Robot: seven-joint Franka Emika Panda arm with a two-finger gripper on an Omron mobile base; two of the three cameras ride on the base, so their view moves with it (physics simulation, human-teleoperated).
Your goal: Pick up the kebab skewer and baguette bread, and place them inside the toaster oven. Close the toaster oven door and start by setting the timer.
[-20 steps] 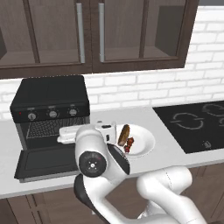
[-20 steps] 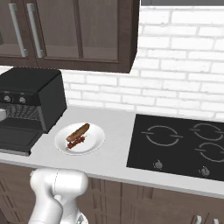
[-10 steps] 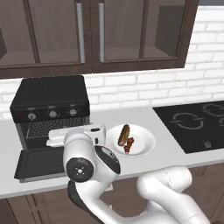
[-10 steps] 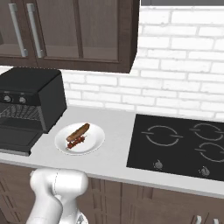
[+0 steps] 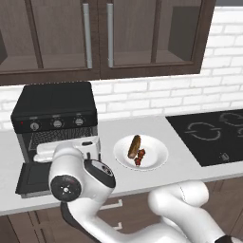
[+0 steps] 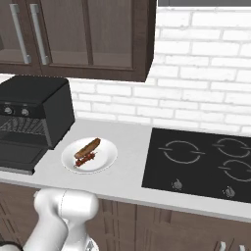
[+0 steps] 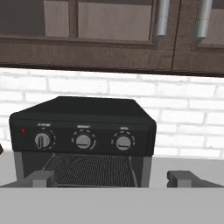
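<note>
Left base view: The oven (image 5: 54,111) stands at the left end of the counter (image 5: 142,178), against the brick wall. Three knobs (image 5: 57,124) sit in a row across its front panel. The door (image 5: 35,178) is folded down flat onto the counter in front of the cavity, and the wire rack (image 5: 52,137) is exposed. The arm's white elbow rises in front of the door and covers part of it. The gripper (image 5: 66,149) is level with the cavity opening, pointing at the oven; its light-coloured body lies across the lower part of the opening. A white plate (image 5: 156,159) rests just right of the oven. The baguette (image 5: 134,145) lies on it, with the skewer (image 5: 140,156) just beside it toward the front rim. A black cooktop (image 5: 213,135) is set into the counter at right.

Right base view: The oven (image 6: 37,105) is at the left edge, door (image 6: 17,157) down. The plate (image 6: 105,157) is just right of the door. The baguette (image 6: 87,147) and skewer (image 6: 86,159) lie side by side on it. The cooktop (image 6: 201,164) is well apart to the right.

Hand view: The camera faces the oven (image 7: 83,127) front squarely. The three knobs (image 7: 83,141) and the rack (image 7: 89,168) are visible. The two fingertips (image 7: 41,178) rise at the bottom, spread wide to either side of the cavity, with nothing between them. The gripper (image 7: 113,179) is fully open and holds nothing.
</note>
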